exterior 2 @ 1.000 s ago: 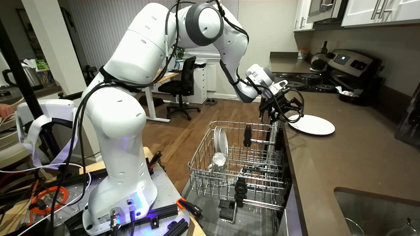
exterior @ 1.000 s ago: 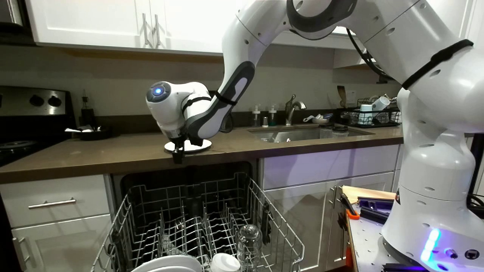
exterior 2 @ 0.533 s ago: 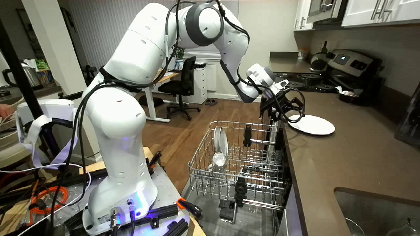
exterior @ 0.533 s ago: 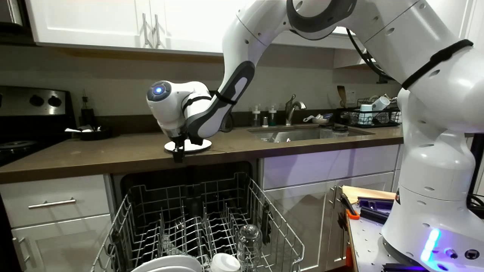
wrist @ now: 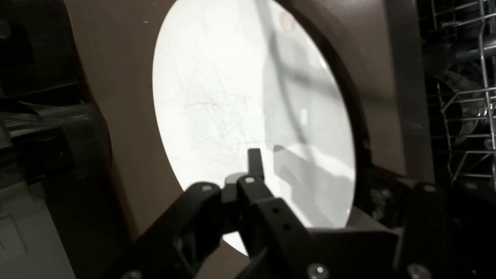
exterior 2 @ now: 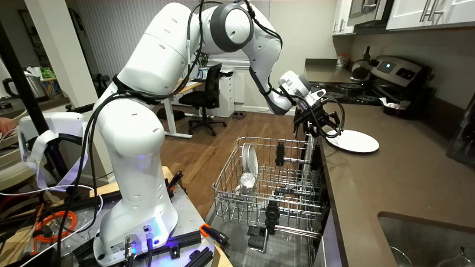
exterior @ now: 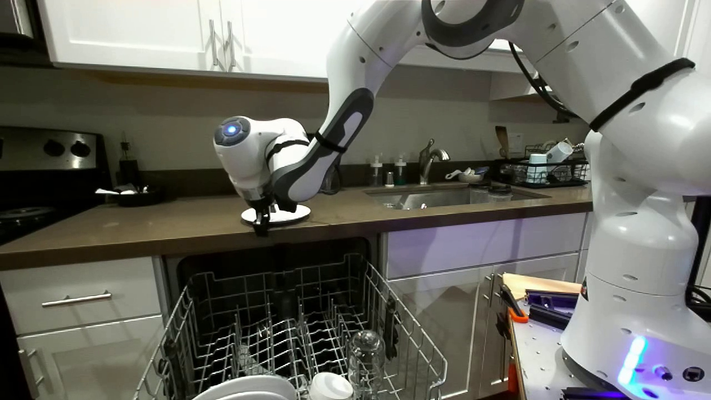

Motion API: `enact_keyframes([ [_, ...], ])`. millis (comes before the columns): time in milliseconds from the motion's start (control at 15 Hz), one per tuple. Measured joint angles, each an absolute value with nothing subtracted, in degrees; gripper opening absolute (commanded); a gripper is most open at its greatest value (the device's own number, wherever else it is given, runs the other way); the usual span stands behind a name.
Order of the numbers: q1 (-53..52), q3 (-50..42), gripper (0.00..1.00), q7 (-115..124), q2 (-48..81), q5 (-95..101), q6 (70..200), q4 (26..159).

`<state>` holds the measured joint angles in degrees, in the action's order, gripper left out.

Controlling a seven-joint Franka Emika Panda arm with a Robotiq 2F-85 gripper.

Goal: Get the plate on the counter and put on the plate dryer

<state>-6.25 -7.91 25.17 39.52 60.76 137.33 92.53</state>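
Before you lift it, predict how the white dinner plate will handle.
The white dinner plate is probably stiff, given its smooth, even outline. It may be slippery, since its glossy face shows bright glints. If pushed, it would likely slide rather than tip, lying low and broad on the brown counter.

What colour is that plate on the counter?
The plate is white, with faint scratch-like marks; it shows best in the wrist view.
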Motion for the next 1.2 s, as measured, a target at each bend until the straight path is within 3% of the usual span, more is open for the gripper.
enact_keyframes([
  [133,-6.15,-7.33,0.1,24.26,39.3,60.31,137.34,92.54],
  [333,-6.12,-6.54,0.03,23.39,39.1,60.23,137.35,92.64],
  [400,-6.14,-6.39,0.08,23.24,38.94,60.24,137.34,92.7],
  [1200,-7.43,-5.05,0.07,23.02,33.9,60.83,137.38,98.33],
])
